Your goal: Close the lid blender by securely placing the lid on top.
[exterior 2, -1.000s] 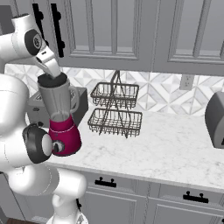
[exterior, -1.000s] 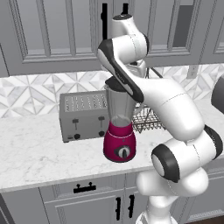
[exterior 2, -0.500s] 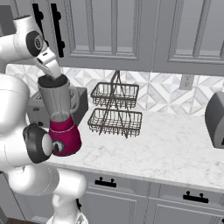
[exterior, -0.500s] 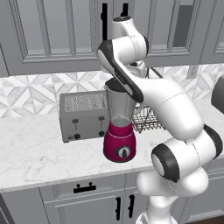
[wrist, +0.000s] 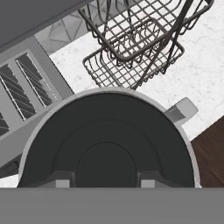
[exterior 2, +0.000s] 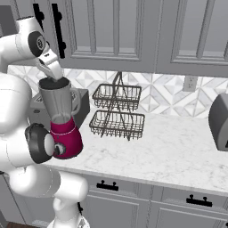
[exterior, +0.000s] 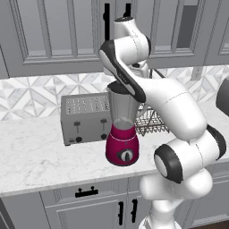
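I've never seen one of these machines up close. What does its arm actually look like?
The arm is built of thick, rounded, glossy white segments with dark grey bands and round caps at the joints. No loose cables show. Its gripper ends in two small light grey fingertips.

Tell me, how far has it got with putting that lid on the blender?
Nearly done, it seems. The dark lid already sits across the rim of the blender, covering the jar's mouth in the hand view. The gripper is right at the lid; whether it grips it is hidden. What looks left is seating the lid firmly, letting go and lifting the arm away.
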### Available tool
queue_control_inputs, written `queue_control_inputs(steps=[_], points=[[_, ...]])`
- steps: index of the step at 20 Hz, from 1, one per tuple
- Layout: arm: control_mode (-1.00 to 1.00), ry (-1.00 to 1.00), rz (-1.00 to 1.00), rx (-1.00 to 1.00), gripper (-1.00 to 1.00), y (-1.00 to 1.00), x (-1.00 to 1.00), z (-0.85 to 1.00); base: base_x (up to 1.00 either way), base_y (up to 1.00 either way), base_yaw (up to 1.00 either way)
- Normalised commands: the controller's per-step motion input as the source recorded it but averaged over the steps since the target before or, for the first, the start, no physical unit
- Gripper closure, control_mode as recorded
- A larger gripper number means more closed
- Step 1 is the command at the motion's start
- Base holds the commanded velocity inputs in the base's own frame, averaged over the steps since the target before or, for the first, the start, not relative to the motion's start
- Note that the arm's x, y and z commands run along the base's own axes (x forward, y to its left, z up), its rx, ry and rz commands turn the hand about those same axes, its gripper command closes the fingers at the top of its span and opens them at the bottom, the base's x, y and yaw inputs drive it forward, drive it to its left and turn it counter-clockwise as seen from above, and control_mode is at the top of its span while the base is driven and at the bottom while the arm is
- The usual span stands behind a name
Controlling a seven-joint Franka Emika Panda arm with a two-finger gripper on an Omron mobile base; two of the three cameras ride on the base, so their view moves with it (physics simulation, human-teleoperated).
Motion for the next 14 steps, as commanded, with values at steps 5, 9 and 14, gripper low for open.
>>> queue_control_inputs(steps=[5, 9, 14], points=[[-1.00, 0.00, 0.00, 0.00, -1.00, 0.00, 0.00, 0.00, 0.00, 0.00, 0.00], [-1.00, 0.00, 0.00, 0.00, -1.00, 0.00, 0.00, 0.00, 0.00, 0.00, 0.00], [-1.00, 0.00, 0.00, 0.00, -1.00, 0.00, 0.00, 0.00, 0.00, 0.00, 0.00]])
